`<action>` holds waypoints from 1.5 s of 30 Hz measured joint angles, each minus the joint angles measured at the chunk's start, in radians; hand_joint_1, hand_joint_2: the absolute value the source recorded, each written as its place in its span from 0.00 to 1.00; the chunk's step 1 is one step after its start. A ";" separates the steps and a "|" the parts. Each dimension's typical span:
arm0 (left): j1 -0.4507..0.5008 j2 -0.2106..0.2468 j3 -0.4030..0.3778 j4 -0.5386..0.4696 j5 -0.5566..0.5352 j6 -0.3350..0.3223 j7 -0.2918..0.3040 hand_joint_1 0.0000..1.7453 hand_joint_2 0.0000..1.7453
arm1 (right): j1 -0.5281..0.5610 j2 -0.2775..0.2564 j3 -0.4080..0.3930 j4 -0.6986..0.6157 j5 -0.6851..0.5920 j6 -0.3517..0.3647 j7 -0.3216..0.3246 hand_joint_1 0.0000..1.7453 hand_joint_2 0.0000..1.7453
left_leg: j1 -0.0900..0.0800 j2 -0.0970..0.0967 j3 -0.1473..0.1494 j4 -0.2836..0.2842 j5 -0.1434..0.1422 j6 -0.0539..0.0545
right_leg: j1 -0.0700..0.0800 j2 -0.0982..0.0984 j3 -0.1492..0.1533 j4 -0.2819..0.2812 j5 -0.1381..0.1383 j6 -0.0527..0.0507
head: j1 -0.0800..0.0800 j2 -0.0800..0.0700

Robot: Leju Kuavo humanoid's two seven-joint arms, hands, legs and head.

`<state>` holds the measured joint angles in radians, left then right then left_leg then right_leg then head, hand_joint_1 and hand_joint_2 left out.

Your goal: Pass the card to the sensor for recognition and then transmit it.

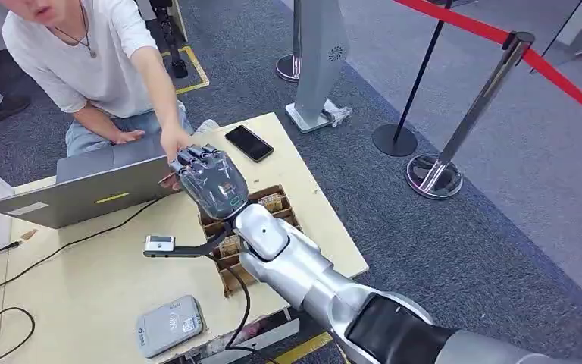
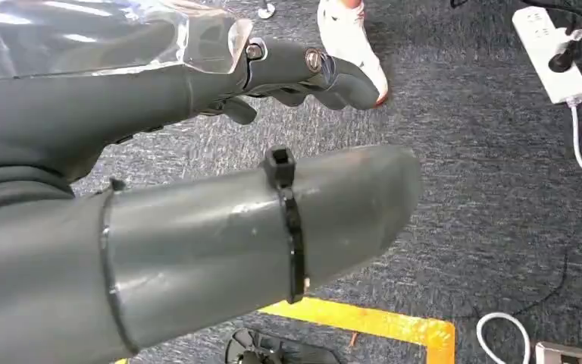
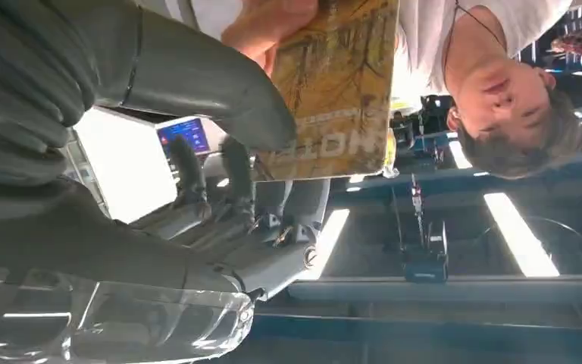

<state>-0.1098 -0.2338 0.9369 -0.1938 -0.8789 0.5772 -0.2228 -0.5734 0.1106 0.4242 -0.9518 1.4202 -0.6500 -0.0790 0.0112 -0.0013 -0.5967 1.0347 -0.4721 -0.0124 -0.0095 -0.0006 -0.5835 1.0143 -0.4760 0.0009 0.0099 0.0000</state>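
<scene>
In the right wrist view a yellow printed card (image 3: 339, 91) sits between the thumb (image 3: 197, 83) and the dark fingers (image 3: 189, 171) of my right hand (image 1: 206, 180). A person's hand (image 3: 273, 19) grips the same card at its far edge. In the head view my right hand is raised over the table, palm away from me, and touches the person's outstretched hand (image 1: 174, 142). A small grey camera (image 1: 159, 244) on a black arm is mounted on my right wrist. My left hand (image 2: 197, 197) hangs over the carpet, fingers apart, holding nothing.
The seated person leans over an open laptop (image 1: 83, 189). A cardboard box (image 1: 273, 203) of cards lies under my forearm. A black phone (image 1: 248, 142), a grey reader (image 1: 169, 324) and cables lie on the wooden table (image 1: 83, 280). Barrier posts (image 1: 433, 173) stand at the right.
</scene>
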 joint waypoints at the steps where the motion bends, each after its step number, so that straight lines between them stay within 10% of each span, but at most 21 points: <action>1: 0.000 0.000 0.000 0.000 0.000 0.000 0.000 0.00 0.00 | 0.000 0.000 0.000 -0.002 0.000 0.000 0.000 1.00 1.00 | 0.000 0.000 0.000 0.000 0.000 0.000 | 0.000 0.000 0.000 0.000 0.000 0.000 | 0.000 0.000; 28: -0.003 -0.002 -0.002 0.000 0.007 -0.002 -0.008 0.00 0.00 | 0.010 0.000 0.000 -0.045 -0.098 0.012 -0.060 1.00 1.00 | 0.000 0.000 0.000 0.000 0.000 0.000 | 0.000 0.000 0.000 0.000 0.000 0.000 | 0.000 0.000; 31: 0.001 -0.001 -0.002 0.000 0.023 0.012 -0.028 0.00 0.00 | 0.030 0.001 0.000 -0.106 -0.297 0.120 -0.147 1.00 1.00 | 0.000 0.000 0.000 0.000 0.000 0.000 | 0.000 0.000 0.000 0.000 0.000 0.000 | 0.000 0.000; 38: 0.022 0.009 -0.002 0.000 0.035 -0.036 -0.005 0.00 0.00 | 0.070 -0.003 0.029 -0.281 -0.787 0.647 -0.240 1.00 1.00 | 0.000 0.000 0.000 0.000 0.000 0.000 | 0.000 0.000 -0.001 0.000 0.000 0.000 | 0.000 0.000; 45: 0.023 0.021 -0.002 0.000 0.038 -0.043 0.000 0.00 0.00 | 0.071 -0.011 0.052 -0.327 -0.824 0.694 -0.247 1.00 1.00 | 0.000 0.000 0.000 0.000 0.000 0.000 | 0.000 0.000 0.000 0.000 0.000 0.000 | 0.000 0.000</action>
<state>-0.0865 -0.2125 0.9354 -0.1938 -0.8412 0.5341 -0.2224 -0.5024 0.0999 0.4761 -1.2791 0.5964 0.0445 -0.3258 0.0112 -0.0013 -0.5971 1.0345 -0.4721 -0.0125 -0.0094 -0.0007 -0.5836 1.0144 -0.4763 0.0012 0.0099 0.0000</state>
